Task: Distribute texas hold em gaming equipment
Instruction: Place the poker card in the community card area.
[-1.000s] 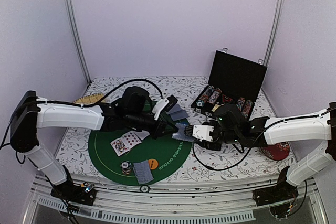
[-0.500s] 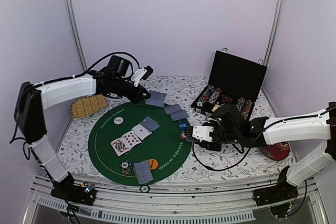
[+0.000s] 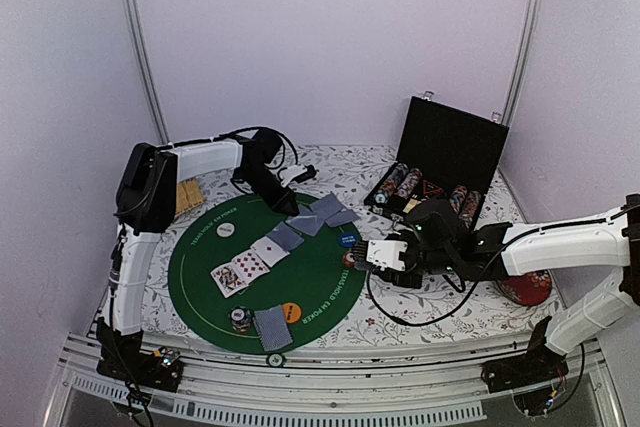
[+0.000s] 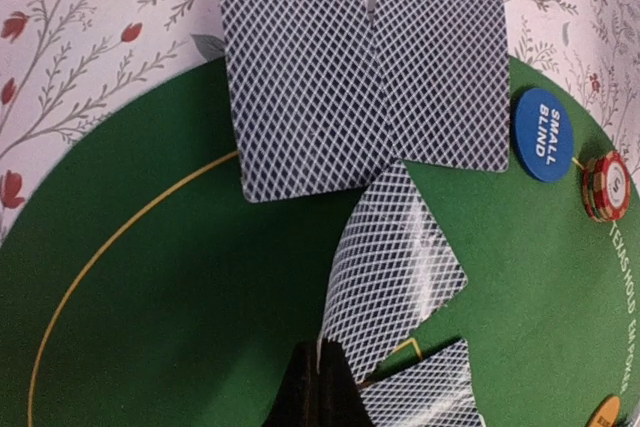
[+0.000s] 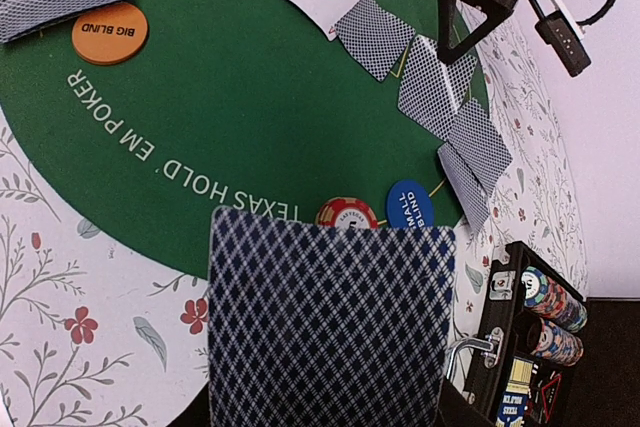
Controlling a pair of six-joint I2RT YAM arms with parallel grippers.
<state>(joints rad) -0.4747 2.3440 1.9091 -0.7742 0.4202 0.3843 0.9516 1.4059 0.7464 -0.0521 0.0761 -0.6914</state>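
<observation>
Left tool seemingly pinches bent card; right tool grips flat card.

The cards showed a blue-white diamond lattice; the mat was green (with a thin yellow line). The tablecloth was white with red flowers.

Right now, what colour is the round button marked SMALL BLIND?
Blue with white lettering; the button shows best in the left wrist view.

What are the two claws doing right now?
Left claw: closed, pinching the bent card.
Right claw: closed, holding a blue-backed card.
</observation>
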